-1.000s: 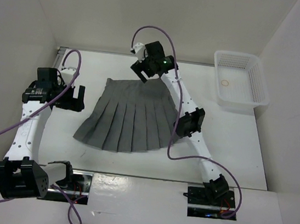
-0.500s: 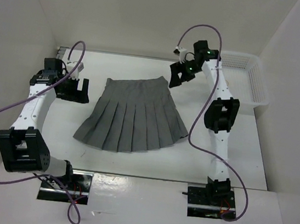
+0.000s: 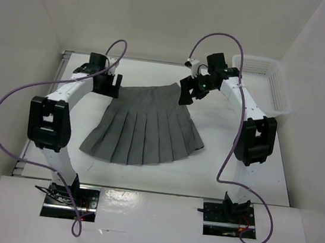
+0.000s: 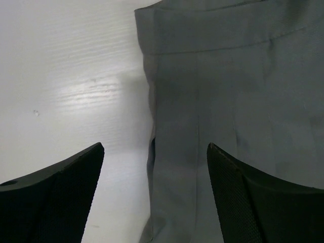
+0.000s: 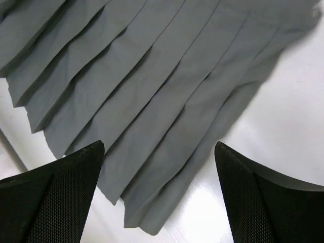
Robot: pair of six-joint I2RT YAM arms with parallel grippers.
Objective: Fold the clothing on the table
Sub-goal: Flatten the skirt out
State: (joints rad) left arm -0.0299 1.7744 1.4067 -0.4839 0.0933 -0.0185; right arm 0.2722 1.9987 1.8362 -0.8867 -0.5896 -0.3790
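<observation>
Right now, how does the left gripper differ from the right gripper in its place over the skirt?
The left gripper is at the left waistband corner of the skirt; the right gripper is at the right one. In the left wrist view the skirt's side edge runs between the left gripper's fingers, while the right gripper's view shows pleats and hem. Both are open and neither holds fabric.

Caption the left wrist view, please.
Open left gripper over the side edge of a grey pleated fabric skirt on shiny white tabletop.
</observation>
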